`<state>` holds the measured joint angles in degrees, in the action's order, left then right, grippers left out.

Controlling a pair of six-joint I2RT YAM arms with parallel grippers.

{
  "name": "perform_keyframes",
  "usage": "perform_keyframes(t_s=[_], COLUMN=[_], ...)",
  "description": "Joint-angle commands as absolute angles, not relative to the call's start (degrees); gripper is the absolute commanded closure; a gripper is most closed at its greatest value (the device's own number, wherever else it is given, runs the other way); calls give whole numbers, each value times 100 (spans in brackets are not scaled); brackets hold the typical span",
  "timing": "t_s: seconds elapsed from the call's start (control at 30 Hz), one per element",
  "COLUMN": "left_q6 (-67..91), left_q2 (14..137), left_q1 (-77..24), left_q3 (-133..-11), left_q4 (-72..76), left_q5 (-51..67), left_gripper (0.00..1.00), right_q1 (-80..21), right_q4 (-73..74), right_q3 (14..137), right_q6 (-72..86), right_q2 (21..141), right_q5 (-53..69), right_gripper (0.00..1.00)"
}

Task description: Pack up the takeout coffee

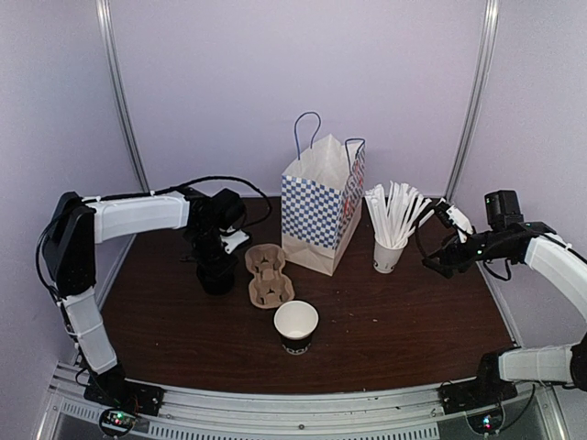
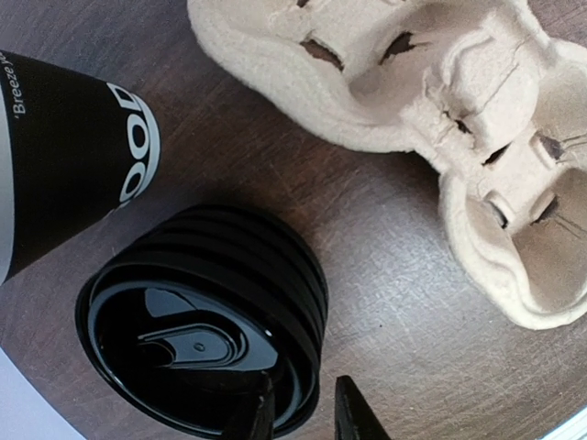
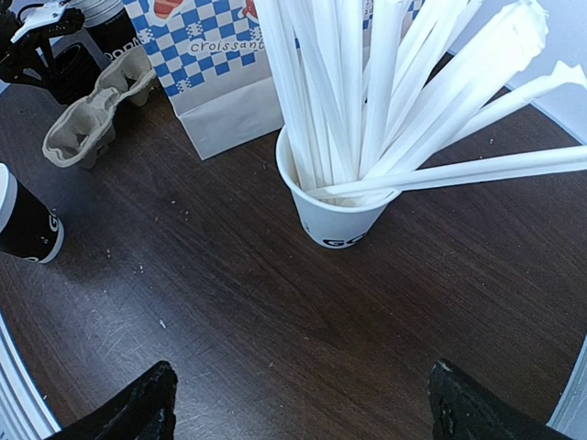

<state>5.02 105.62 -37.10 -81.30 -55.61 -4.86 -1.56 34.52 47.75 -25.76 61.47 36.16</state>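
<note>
No lidded black cup shows in any view. A lidless black cup point(image 1: 296, 325) with a white inside stands at the front centre, also in the right wrist view point(image 3: 26, 225). My left gripper point(image 1: 217, 252) hangs over a stack of black lids point(image 1: 217, 275). In the left wrist view its jaws point(image 2: 303, 408) stand narrowly apart astride the top lid's rim point(image 2: 202, 312), one finger inside, one outside. A black printed cup point(image 2: 64, 156) stands beside the lids. My right gripper point(image 1: 438, 240) is wide open and empty point(image 3: 303, 403), right of the white cup.
The blue checkered bag point(image 1: 316, 215) stands open at the back centre. A cardboard cup carrier point(image 1: 269, 275) lies between the lids and the bag, close to my left fingers point(image 2: 440, 119). A white cup of white sticks point(image 1: 389, 255) stands right of the bag.
</note>
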Motion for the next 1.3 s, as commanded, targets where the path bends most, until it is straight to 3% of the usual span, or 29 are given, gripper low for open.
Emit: perform_keyframes(t_s=[0.0, 0.67, 0.93, 1.27], left_q6=[521, 544, 525, 554], left_q2=[10672, 10069, 9377, 10049], left_q1=[-3677, -3674, -3674, -3674], left_q3=[-8155, -8261, -8678, -8425], left_q4=[-5660, -5713, -5859, -6077], left_q5=[-656, -568, -558, -492], left_gripper=[76, 91, 92, 89], right_q1=[-132, -123, -123, -123], right_q4=[3524, 3533, 3533, 3533], right_q3=[4913, 4922, 4904, 4869], right_q6=[-2624, -2619, -2615, -2594], right_q2=[6082, 6065, 5959, 5870], right_q5=[3568, 3560, 3577, 3684], right_gripper=[5, 5, 5, 4])
